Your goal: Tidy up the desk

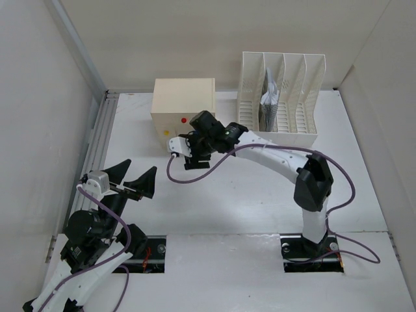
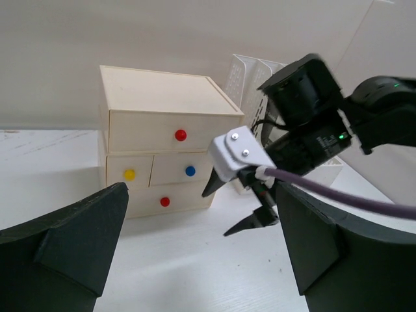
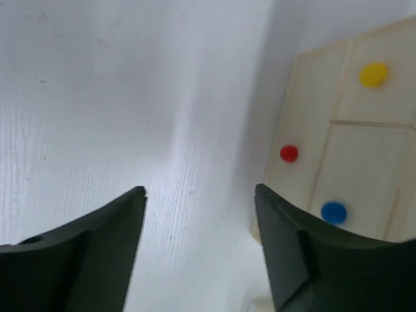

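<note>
Desk [image 1: 247, 195] spreads beneath both arms; drawer box [image 1: 183, 97] at 12 o'clock looks shut, papers [image 1: 270, 97] stand in file rack [image 1: 305, 84] at 1 o'clock. Left gripper [image 1: 140, 166] and right gripper [image 3: 200, 189] gape wide, empty; little seems left.

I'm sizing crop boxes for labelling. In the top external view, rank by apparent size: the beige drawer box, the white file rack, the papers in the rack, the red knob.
1. white file rack
2. beige drawer box
3. papers
4. red knob
Rack and box stand about equally far back, so nearness hardly skews this.
</note>
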